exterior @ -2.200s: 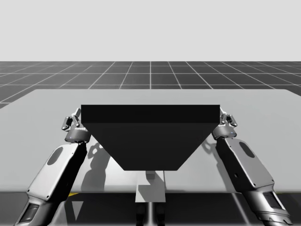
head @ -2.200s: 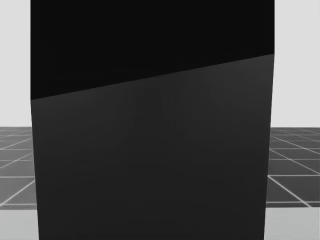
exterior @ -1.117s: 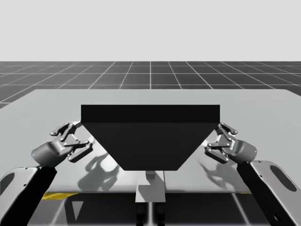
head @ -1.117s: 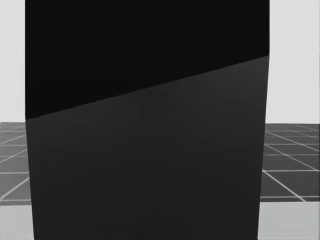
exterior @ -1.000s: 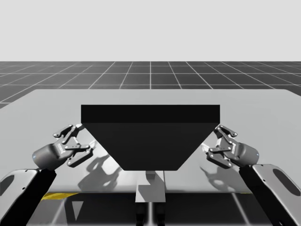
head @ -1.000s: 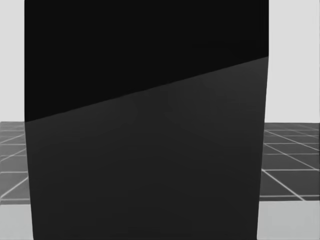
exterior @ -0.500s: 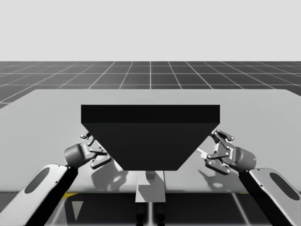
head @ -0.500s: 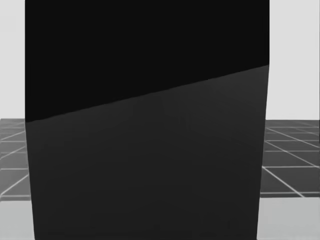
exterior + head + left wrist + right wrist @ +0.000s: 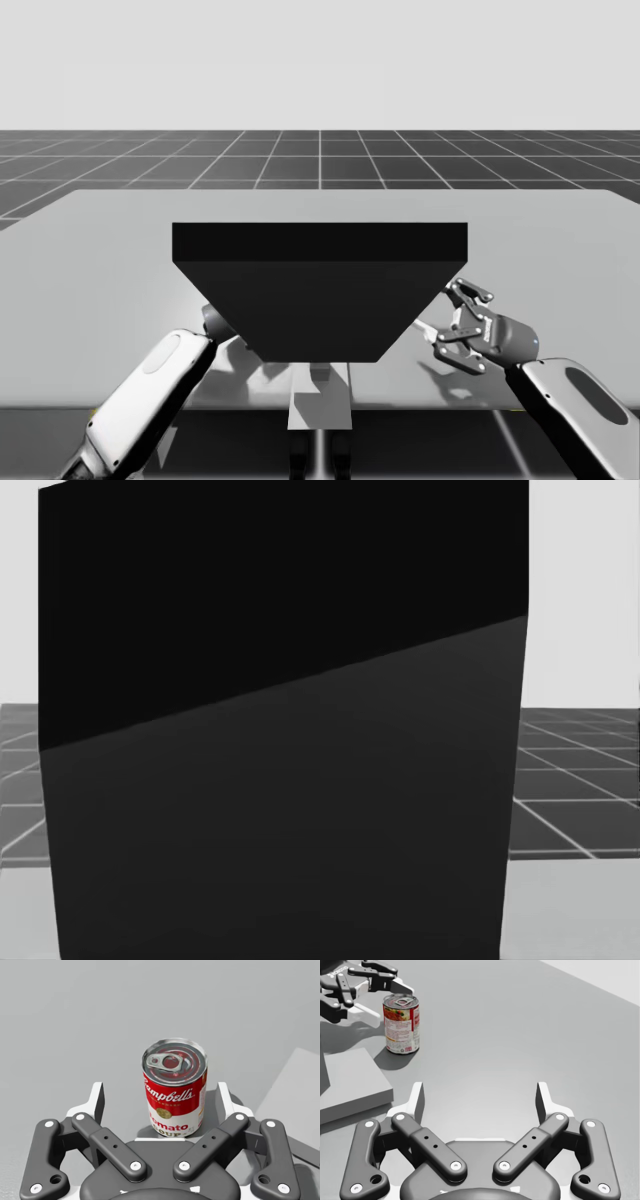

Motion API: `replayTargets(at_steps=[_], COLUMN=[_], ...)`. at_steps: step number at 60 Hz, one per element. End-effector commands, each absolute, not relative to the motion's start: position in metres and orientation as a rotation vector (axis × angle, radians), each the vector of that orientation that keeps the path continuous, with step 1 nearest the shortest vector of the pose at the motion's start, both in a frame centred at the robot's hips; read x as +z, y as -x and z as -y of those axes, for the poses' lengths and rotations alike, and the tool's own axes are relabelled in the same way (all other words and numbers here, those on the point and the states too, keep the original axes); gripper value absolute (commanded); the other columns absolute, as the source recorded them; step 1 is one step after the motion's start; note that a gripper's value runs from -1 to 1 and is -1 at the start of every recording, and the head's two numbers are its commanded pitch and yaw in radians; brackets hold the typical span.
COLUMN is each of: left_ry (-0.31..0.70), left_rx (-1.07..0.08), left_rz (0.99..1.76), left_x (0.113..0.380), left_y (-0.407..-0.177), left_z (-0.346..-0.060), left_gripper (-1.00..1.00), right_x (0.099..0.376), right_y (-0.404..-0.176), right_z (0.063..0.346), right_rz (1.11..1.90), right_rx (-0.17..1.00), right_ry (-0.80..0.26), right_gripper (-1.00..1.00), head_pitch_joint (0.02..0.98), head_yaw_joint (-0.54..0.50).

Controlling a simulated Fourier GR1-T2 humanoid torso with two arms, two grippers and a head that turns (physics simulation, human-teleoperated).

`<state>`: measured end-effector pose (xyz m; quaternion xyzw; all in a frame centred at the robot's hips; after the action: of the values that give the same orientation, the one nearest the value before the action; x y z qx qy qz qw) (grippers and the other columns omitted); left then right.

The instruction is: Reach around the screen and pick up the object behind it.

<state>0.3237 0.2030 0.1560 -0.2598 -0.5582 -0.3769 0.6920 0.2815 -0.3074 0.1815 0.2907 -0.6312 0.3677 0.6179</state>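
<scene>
There is one grey worktop (image 9: 100,250). On it are one dark screen (image 9: 320,290), one red-and-white can (image 9: 175,1095) and one pale flat slab (image 9: 350,1085). Two arms reach over it, my left arm (image 9: 150,390) and my right arm (image 9: 570,400), each with one pair of jaws, making two pairs.

This is looking like a bare simulator test space: a flat grey table (image 9: 90,260) is sitting amid a dark gridded floor (image 9: 320,155) that is running off to a level horizon under a blank pale backdrop (image 9: 320,60), and a plain black screen (image 9: 320,290) is standing on the table.
</scene>
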Motion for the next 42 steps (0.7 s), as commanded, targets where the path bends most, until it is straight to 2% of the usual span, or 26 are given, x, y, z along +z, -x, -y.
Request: replayTargets(at_steps=[1, 11, 21, 22, 23, 24, 27, 34, 42], left_ry=[0.588, 0.610, 0.619, 0.618, 0.625, 0.622, 0.620, 0.619, 0.596], left_rx=[-0.850, -0.842, -0.837, -0.833, -0.825, -0.828, -0.820, -0.814, -0.796], left_rz=[1.223, 1.196, 1.174, 1.173, 1.164, 1.165, 1.162, 1.162, 1.187], left_x=[0.149, 0.141, 0.132, 0.132, 0.130, 0.130, 0.130, 0.131, 0.139], left_y=[-0.339, -0.350, -0.353, -0.353, -0.353, -0.353, -0.353, -0.352, -0.351], left_z=[-0.185, -0.168, -0.162, -0.162, -0.162, -0.163, -0.164, -0.167, -0.183], left_gripper=[-1.00, -1.00, -1.00, -0.84, 0.30, 0.92, 1.00, 1.00, 1.00], right_x=[0.178, 0.176, 0.175, 0.175, 0.175, 0.175, 0.175, 0.175, 0.176], right_y=[-0.278, -0.277, -0.277, -0.277, -0.277, -0.276, -0.277, -0.276, -0.276], right_z=[0.307, 0.308, 0.310, 0.310, 0.310, 0.310, 0.310, 0.310, 0.311], right_rz=[1.421, 1.423, 1.423, 1.423, 1.424, 1.425, 1.424, 1.423, 1.425], right_rx=[0.892, 0.892, 0.894, 0.895, 0.895, 0.895, 0.896, 0.899, 0.899], right_ry=[-0.727, -0.725, -0.721, -0.720, -0.719, -0.719, -0.720, -0.717, -0.717], right_gripper=[-1.00, -1.00, -1.00, -1.00, -1.00, -1.00, -1.00, -1.00, -1.00], head_pitch_joint=[0.183, 0.196, 0.206, 0.206, 0.207, 0.208, 0.209, 0.208, 0.206], head_yaw_joint=[-0.05, -0.06, -0.07, -0.07, -0.07, -0.07, -0.07, -0.07, -0.07])
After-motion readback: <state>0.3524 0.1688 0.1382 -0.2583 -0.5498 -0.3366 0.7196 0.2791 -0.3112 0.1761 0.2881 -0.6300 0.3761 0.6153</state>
